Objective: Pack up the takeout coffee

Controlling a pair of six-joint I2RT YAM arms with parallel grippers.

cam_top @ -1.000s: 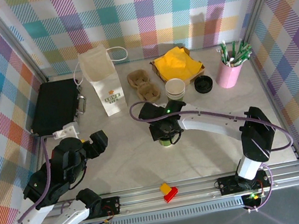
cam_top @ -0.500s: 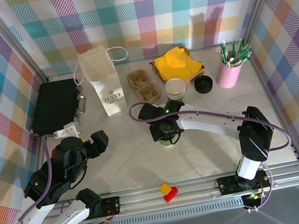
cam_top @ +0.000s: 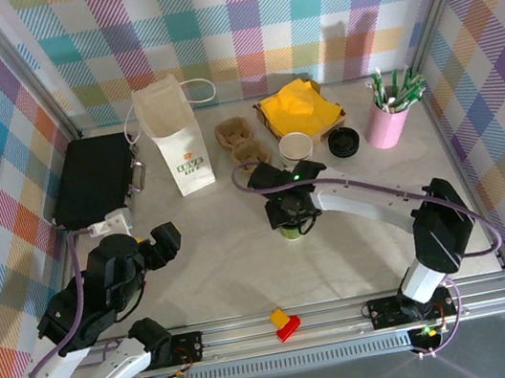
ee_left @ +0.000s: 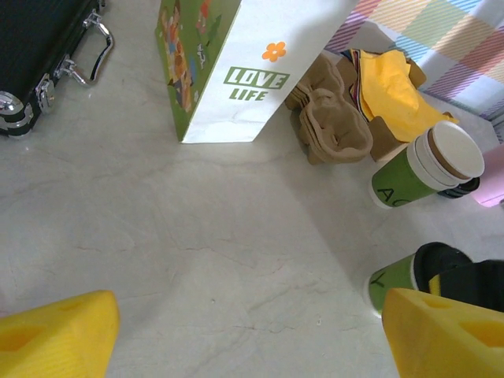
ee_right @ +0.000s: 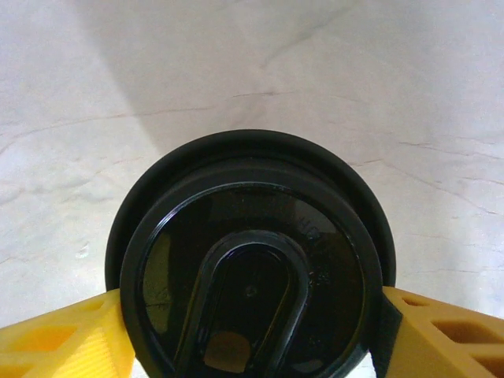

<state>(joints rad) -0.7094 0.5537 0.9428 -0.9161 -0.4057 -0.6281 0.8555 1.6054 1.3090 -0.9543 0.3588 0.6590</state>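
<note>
The takeout coffee (cam_top: 291,232) is a small green cup with a black lid (ee_right: 252,268), standing mid-table. My right gripper (cam_top: 291,212) sits over it from above. Its yellow fingers (ee_right: 55,339) press the lid's rim on both sides, so it is shut on the cup. The left wrist view shows the cup's green side (ee_left: 394,279) at lower right, partly behind a finger. My left gripper (cam_top: 160,243) hovers open to the left of the cup, with bare table between its fingers (ee_left: 59,331).
A white paper bag (cam_top: 174,134) stands open at the back left, beside a black case (cam_top: 96,179). Behind the coffee are brown cup carriers (cam_top: 240,142), stacked paper cups (cam_top: 296,148), a loose black lid (cam_top: 344,142), yellow napkins (cam_top: 299,106) and a pink straw cup (cam_top: 386,118).
My right gripper and the coffee under it have shifted slightly right and toward the back. The left arm has barely moved.
</note>
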